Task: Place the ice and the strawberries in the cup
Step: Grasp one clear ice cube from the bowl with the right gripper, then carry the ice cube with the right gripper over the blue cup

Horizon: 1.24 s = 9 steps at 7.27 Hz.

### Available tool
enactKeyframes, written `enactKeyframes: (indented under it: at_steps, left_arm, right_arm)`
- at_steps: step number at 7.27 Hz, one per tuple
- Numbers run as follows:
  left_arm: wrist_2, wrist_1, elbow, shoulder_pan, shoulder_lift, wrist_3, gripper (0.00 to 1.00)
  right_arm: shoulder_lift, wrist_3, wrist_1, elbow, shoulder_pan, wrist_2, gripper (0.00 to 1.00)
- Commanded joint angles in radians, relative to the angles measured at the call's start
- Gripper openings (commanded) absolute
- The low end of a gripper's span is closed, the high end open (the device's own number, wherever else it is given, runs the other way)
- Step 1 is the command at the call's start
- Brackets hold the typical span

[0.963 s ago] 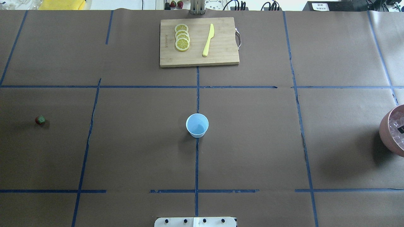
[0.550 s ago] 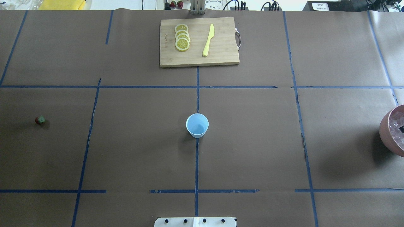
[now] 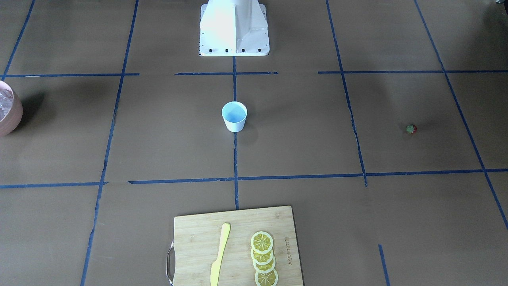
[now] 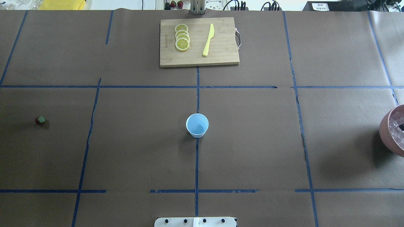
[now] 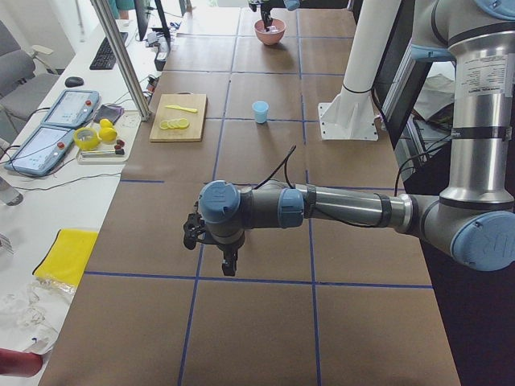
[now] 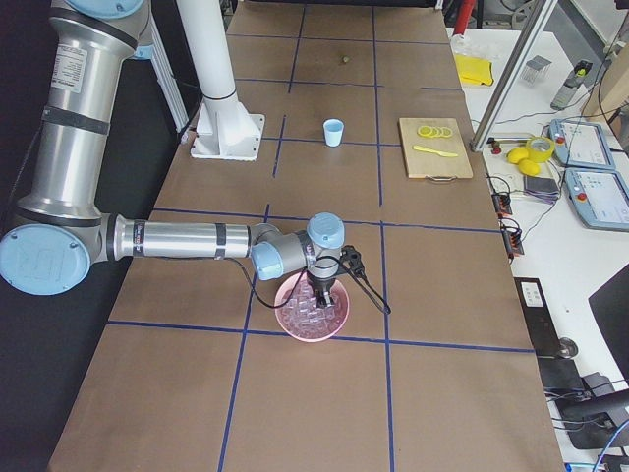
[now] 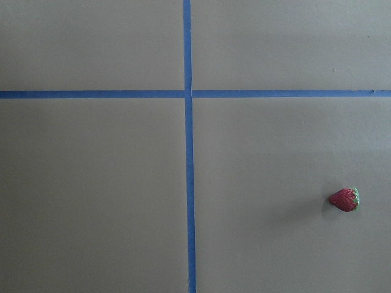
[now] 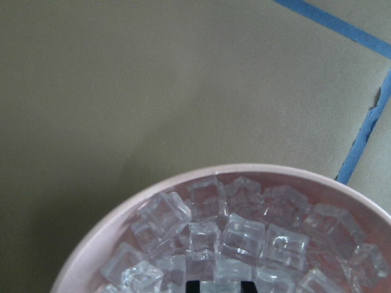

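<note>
Overhead exterior: the cup [image 4: 197,125] stands upright and looks empty, so I judge nothing is delivered yet. The ice [image 8: 244,238] is heaped in the pink bowl [image 8: 116,244], well to the cup's right. The strawberry [image 4: 40,120] lies alone on the paper, well to the cup's left.

The right gripper [image 8: 220,285] is low in the bowl, fingertips apart with a cube between them, which I'd call pinched. The left gripper [image 5: 230,268] points down far to the cup's left, with the strawberry off-centre in its wrist view. I can't tell its finger state.

Step, as I judge it: picking ice. Next I'd lift the pinched cube over the bowl rim, carry it to the cup and centre it over the small mouth.

Room: nothing stands on the paper between bowl and cup, or between strawberry and cup. The cutting board [image 4: 199,42] sits beyond the cup, off both paths.
</note>
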Motion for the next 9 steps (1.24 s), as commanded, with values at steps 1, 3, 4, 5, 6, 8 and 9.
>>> enactKeyframes:
  at_steps: [1,3,4,5,6,8,9]
  left_arm:
    - [0.000,0.000,-0.001,0.000,0.000,-0.002,1.00]
    - [0.000,0.002,-0.002,0.000,0.000,-0.002,1.00]
    - [-0.002,0.002,-0.002,0.000,0.000,-0.002,1.00]
    - [0.000,0.002,-0.002,0.000,0.000,-0.002,1.00]
    - [-0.002,0.003,-0.002,0.000,0.000,-0.002,1.00]
    - [-0.002,0.005,-0.002,0.000,0.000,-0.002,1.00]
    - [-0.002,0.005,-0.002,0.000,-0.002,-0.002,1.00]
  right_arm:
    - [-0.002,0.000,-0.017,0.054,0.031,0.043,0.00]
    - [0.005,0.000,-0.210,0.209,0.084,0.052,0.00]
    - [0.020,0.000,-0.322,0.292,0.094,0.051,0.00]
    - [0.113,0.003,-0.426,0.327,0.104,0.051,0.00]
    - [0.235,0.018,-0.546,0.323,0.095,0.051,0.00]
    - [0.490,0.087,-0.764,0.305,0.013,0.052,0.00]
    - [0.579,0.175,-0.798,0.294,-0.039,0.052,0.00]
